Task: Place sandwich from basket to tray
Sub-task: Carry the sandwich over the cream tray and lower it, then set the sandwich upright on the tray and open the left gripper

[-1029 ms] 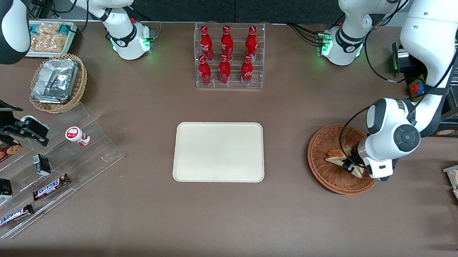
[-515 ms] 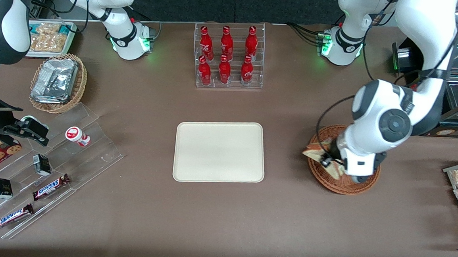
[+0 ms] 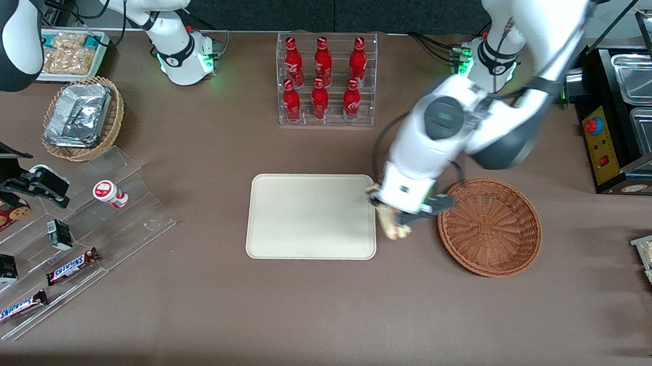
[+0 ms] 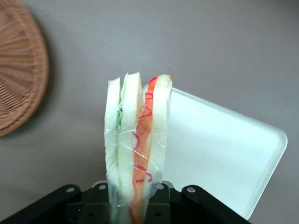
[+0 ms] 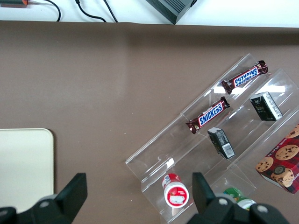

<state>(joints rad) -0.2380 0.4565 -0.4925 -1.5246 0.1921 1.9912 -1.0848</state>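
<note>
Now the tray (image 3: 312, 216) waits bare and the basket (image 3: 490, 227) stands emptied, since the gripper (image 3: 394, 221) has carried the sandwich (image 4: 135, 149) out within the last second. Clamped on the wrapped wedge, it hangs between basket and tray, just beside the tray's rim, so only moving over the tray, lowering and release likely remain.

The word "SNICKERS" reads in blue on white on two brown candy bars (image 5: 208, 115) (image 5: 244, 77) lying on the clear stepped display stand (image 5: 187, 144). Seen from the front, the same two bars (image 3: 73, 265) (image 3: 17, 308) sit on the steps of the stand nearest the camera. The red bottles (image 3: 321, 78) in the clear rack carry white script too small to read. The gripper (image 3: 397, 218) bears no readable text and hangs just beside the tray (image 3: 277, 242).
</note>
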